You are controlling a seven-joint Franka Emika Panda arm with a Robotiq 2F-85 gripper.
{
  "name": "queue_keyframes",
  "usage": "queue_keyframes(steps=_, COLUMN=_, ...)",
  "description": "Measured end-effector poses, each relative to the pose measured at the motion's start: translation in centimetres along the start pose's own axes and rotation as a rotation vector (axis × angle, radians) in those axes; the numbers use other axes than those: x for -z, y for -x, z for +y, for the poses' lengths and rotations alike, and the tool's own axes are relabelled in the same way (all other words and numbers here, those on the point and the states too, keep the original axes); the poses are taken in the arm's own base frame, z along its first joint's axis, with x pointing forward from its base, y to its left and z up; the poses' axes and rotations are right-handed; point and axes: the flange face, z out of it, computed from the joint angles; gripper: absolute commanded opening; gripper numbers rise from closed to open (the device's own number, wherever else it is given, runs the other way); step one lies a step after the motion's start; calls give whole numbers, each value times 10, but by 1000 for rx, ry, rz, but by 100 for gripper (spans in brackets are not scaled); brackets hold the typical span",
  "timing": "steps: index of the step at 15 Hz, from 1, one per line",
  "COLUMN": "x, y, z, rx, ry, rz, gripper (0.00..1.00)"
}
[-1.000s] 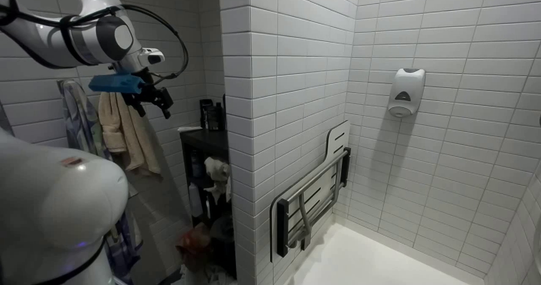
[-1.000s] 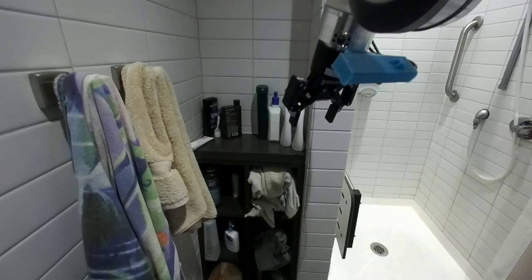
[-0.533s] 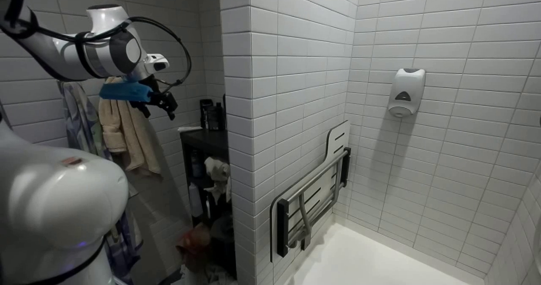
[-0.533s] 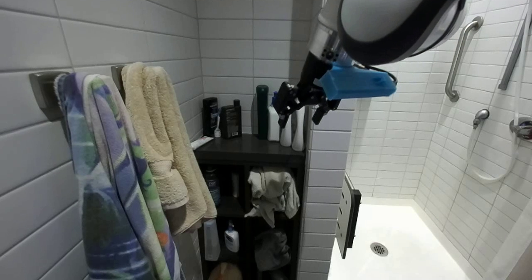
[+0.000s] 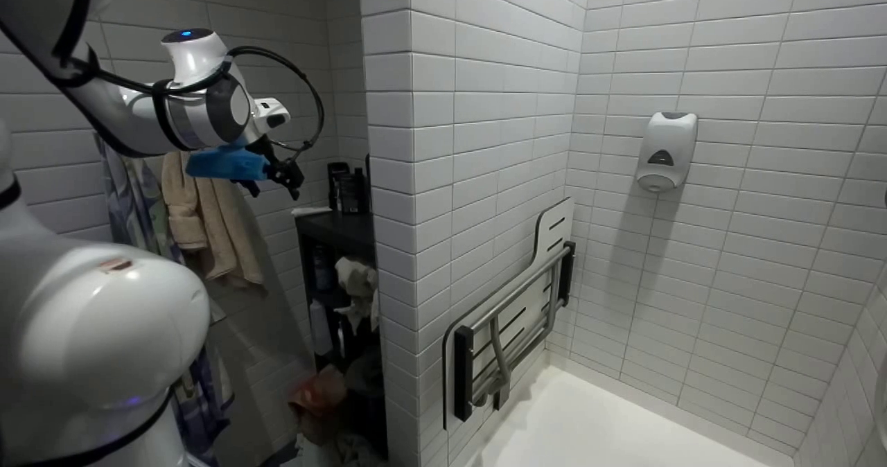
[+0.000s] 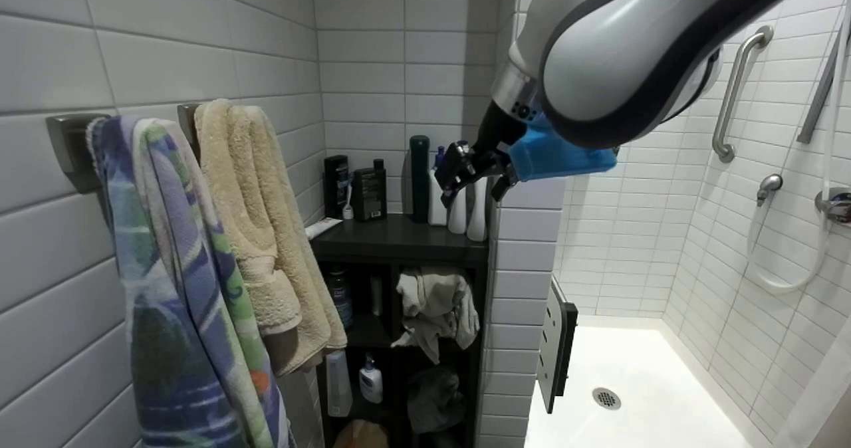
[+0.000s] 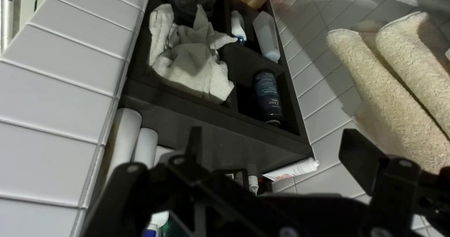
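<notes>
My gripper (image 6: 472, 197) is open and empty, pointing down in the air near the top of a black shelf unit (image 6: 399, 238). It also shows in another exterior view (image 5: 274, 191). In the wrist view its fingers (image 7: 276, 140) are wide apart, with a white tube (image 7: 291, 169) seen between them on the shelf top. A blue block (image 6: 562, 157) is attached at my wrist. Two white bottles (image 6: 477, 217), a white bottle with a blue cap (image 6: 437, 203), a green bottle (image 6: 419, 179) and dark bottles (image 6: 369, 194) stand on the shelf, partly behind the gripper.
A beige towel (image 6: 259, 235) and a patterned towel (image 6: 179, 302) hang on wall hooks beside the shelf. Lower compartments hold crumpled cloth (image 7: 191, 63) and a dark blue bottle (image 7: 267, 94). A tiled partition (image 5: 395, 210) with a folded seat (image 5: 516, 314) borders the shelf.
The arm has come down, and the gripper has lowered and moved closer to the shelf. The gripper stays open. The bottles and towels have not moved.
</notes>
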Motion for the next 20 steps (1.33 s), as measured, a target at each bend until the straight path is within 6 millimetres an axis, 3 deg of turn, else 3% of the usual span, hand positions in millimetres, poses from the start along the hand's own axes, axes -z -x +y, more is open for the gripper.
queue_keyframes(steps=7, x=-27, y=-5, z=8, rx=68, ry=19, rz=-18, gripper=100)
queue_keyframes(steps=16, x=-34, y=-65, z=7, rx=35, ry=-4, rz=43, gripper=100)
queue_keyframes(steps=20, x=-44, y=-81, z=4, rx=32, ry=6, rz=53, gripper=100)
